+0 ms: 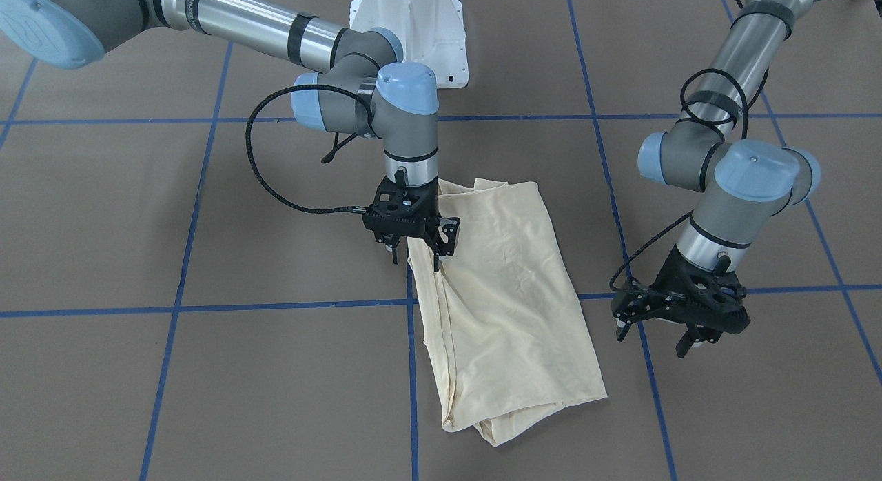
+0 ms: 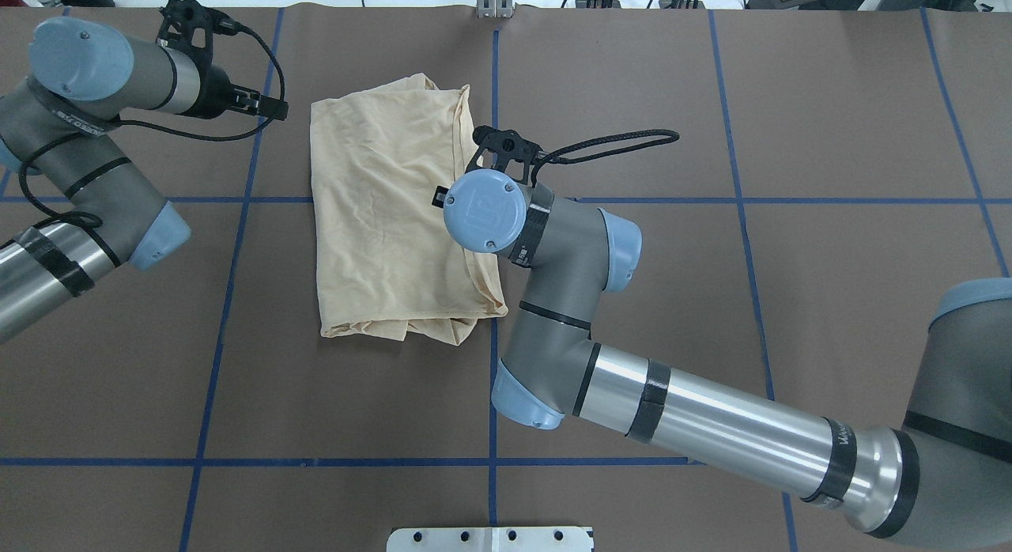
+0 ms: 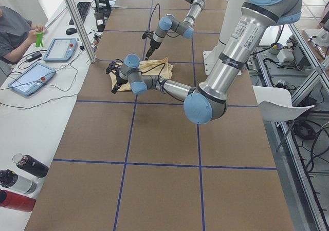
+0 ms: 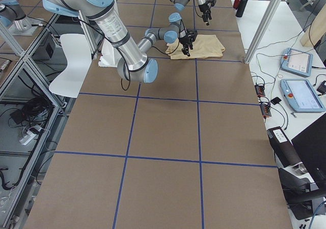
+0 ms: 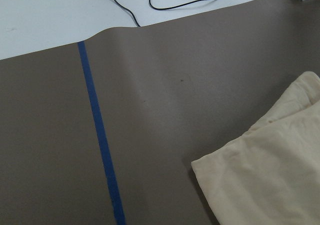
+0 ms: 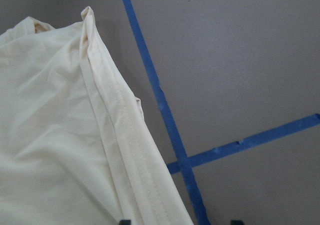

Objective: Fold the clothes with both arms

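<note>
The shirt (image 1: pixel 510 288) lies folded into a long rectangle, flat on the brown desk (image 1: pixel 138 226). No print shows on its upper face. It lies against the blue tape crossing (image 6: pixel 182 162). One long edge runs just beside the crossing, and the rest spreads away from it toward the robot's left side. The tape line that runs that way from the crossing disappears under the cloth.

The right claw (image 1: pixel 415 250) hangs point-down almost over the crossing, above the shirt's stitched long edge. Its fingers (image 1: pixel 436 257) are spread apart and grip nothing. In the right wrist view the two tips show at the bottom border. The hem runs up from beside one of them, and the tape from nearer the other.

The left claw (image 1: pixel 654 336) is on the far side of the shirt from the crossing, off the cloth and clear of it. It is tilted and above bare desk. Its fingers look released, with nothing between them. The left wrist view shows one corner of the shirt at its lower right.
</note>
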Robot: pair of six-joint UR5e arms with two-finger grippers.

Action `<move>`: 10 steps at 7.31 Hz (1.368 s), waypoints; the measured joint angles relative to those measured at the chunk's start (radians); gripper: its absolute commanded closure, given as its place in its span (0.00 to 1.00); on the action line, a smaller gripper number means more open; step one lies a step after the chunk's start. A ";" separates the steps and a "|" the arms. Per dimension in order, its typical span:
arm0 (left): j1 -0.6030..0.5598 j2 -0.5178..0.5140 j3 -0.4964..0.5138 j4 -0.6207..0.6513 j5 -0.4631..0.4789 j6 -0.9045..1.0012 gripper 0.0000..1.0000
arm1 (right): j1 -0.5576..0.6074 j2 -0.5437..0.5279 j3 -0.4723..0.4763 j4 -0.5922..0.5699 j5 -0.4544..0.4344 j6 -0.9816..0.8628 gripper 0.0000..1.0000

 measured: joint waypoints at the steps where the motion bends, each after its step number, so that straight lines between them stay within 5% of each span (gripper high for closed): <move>1: 0.000 0.000 0.000 0.000 0.000 0.000 0.00 | -0.008 0.002 -0.009 0.000 -0.003 0.000 0.33; 4: 0.000 0.000 0.000 -0.001 -0.001 -0.002 0.00 | -0.026 0.003 -0.018 0.000 -0.016 0.000 0.34; 6: 0.000 0.000 0.000 0.000 -0.001 -0.002 0.00 | -0.033 0.002 -0.025 0.000 -0.021 -0.001 0.43; 7: 0.000 0.000 0.000 -0.001 -0.001 -0.002 0.00 | -0.034 0.002 -0.029 0.000 -0.023 -0.002 0.56; 8: 0.000 0.000 0.000 -0.001 0.000 -0.002 0.00 | -0.034 0.003 -0.033 0.000 -0.024 -0.003 0.81; 10: 0.000 0.000 0.000 0.000 -0.001 -0.002 0.00 | -0.036 0.007 -0.036 0.000 -0.025 -0.003 0.87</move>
